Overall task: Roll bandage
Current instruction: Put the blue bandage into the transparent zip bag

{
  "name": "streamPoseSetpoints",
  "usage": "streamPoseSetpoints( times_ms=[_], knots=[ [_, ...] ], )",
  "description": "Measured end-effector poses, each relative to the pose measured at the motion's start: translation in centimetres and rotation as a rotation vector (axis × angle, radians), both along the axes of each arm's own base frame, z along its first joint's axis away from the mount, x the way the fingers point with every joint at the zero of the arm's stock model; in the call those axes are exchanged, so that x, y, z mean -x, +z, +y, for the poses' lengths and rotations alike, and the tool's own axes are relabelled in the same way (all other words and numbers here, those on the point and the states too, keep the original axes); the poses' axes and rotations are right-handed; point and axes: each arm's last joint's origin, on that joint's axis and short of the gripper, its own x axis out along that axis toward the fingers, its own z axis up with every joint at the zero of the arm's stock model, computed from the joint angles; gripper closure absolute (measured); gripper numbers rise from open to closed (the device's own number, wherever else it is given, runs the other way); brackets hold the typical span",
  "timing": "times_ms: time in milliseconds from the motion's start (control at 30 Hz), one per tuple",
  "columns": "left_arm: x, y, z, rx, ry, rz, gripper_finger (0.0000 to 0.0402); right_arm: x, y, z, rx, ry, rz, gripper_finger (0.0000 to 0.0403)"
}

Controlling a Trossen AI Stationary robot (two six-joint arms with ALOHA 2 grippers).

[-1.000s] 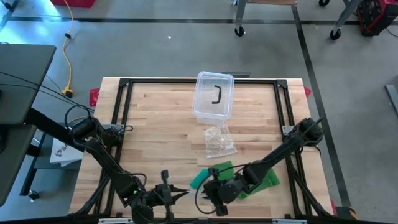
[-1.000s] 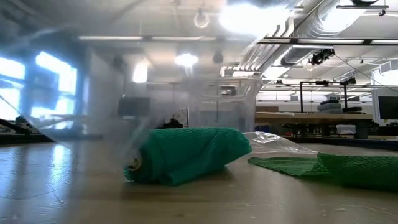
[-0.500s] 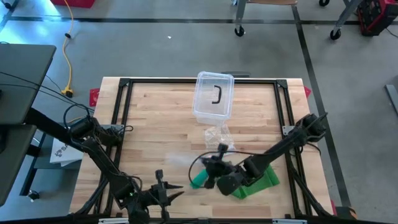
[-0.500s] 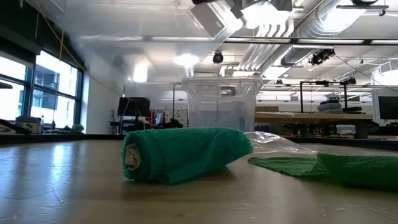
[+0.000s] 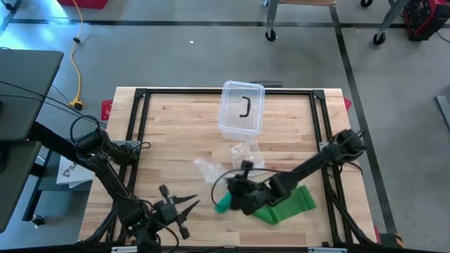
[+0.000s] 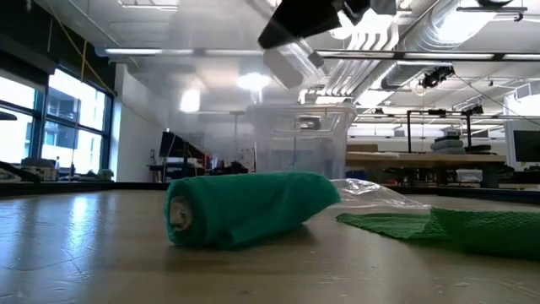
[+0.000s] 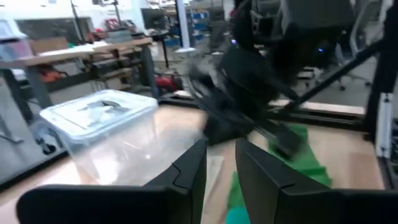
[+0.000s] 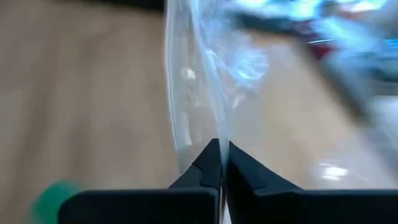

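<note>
Since a second ago, the right gripper (image 8: 220, 163) moved mostly level above the table, pinched on a clear plastic bag (image 8: 199, 81) (not the bandage). Left gripper (image 7: 219, 168), narrowly open, is empty. Rolling seems unfinished: a flat tail lies beside.

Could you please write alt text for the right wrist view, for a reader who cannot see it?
The right gripper, jaws shut, pinches the edge of a clear plastic bag hanging above the wooden table. The end of a green bandage roll shows at one corner.
</note>
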Motion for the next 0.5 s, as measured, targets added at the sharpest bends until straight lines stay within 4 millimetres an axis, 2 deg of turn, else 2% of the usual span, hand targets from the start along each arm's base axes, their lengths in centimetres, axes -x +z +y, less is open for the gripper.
streamPoseSetpoints(
  times_ms=[100,300,500],
  knots=[
    [-0.8,0.2,0.8,-0.060,0.038,0.029,0.0327,-0.5,-0.4,-0.1,-0.066,0.122,0.061,0.0403],
    [-3.7,0.3,3.0,-0.160,0.072,0.155,0.0329,-1.5,-2.4,-0.4,0.030,0.168,0.123,0.0403],
    [-7.1,-0.9,6.1,-0.020,-0.165,0.393,0.0302,-1.8,-3.5,-0.7,0.061,0.172,0.159,0.0403]
  ],
)
